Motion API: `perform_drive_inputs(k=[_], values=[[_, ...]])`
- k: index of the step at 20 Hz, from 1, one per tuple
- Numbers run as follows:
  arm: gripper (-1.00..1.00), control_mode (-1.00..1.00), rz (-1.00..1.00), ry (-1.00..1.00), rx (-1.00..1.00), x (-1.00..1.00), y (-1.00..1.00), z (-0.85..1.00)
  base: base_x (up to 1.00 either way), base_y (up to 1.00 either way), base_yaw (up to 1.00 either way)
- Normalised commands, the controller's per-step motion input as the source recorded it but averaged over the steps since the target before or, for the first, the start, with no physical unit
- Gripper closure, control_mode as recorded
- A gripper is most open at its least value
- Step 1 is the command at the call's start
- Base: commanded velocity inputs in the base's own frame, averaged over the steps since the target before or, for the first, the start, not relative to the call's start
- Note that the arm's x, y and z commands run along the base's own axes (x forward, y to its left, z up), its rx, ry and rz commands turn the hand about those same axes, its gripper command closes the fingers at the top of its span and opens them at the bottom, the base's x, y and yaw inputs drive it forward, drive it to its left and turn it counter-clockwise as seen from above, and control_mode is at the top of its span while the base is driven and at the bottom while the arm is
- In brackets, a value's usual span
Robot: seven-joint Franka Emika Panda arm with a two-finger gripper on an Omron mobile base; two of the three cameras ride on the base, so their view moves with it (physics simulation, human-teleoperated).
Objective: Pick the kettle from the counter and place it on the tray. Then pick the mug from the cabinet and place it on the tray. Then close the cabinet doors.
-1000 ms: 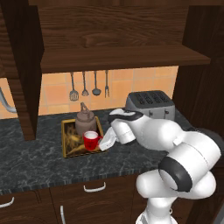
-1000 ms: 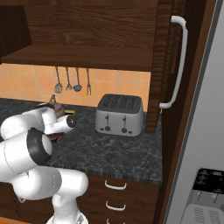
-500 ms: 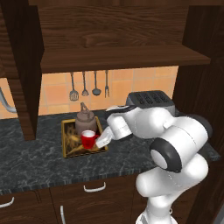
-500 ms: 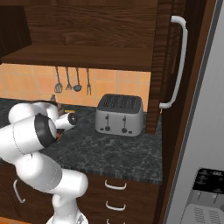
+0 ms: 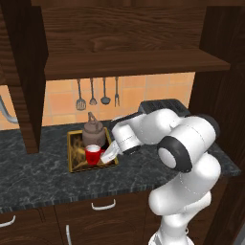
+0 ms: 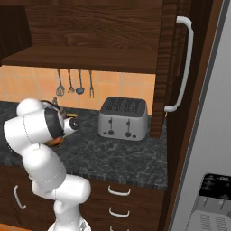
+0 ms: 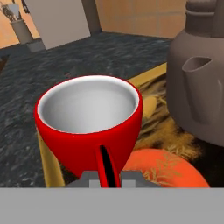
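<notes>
Even, diffuse rendered lighting is seen throughout, without glare. The cabinet interior is rendered dim, and soft shade is cast beneath its shelf. The mug is shown sharply close up; edges appear undistorted, textures slightly coarse.

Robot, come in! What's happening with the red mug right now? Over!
Gripper at the mug, grip unclear. Mug on the tray, beside the kettle. Cabinet doors open. Nothing blocking.

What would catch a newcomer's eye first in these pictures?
The bright red mug, upright on the gold-rimmed tray just in front of the kettle, with the white arm's gripper at its side. Above, the cabinet stands open, its white-handled door swung out beside the toaster.
</notes>
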Motion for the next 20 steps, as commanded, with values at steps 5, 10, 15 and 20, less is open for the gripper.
perform_drive_inputs(k=[5,10,15,20], values=[[1.00,-1.00,0.00,-0.05,0.00,0.05,0.05,-0.19,0.00,0.00,0.00],[-1.00,-1.00,0.00,-0.03,0.00,0.06,0.03,-0.08,0.00,0.00,0.00],[-1.00,-1.00,0.00,0.00,0.00,0.00,0.00,0.04,0.00,0.00,0.00],[-1.00,-1.00,0.00,0.00,0.00,0.00,0.00,0.15,0.00,0.00,0.00]])
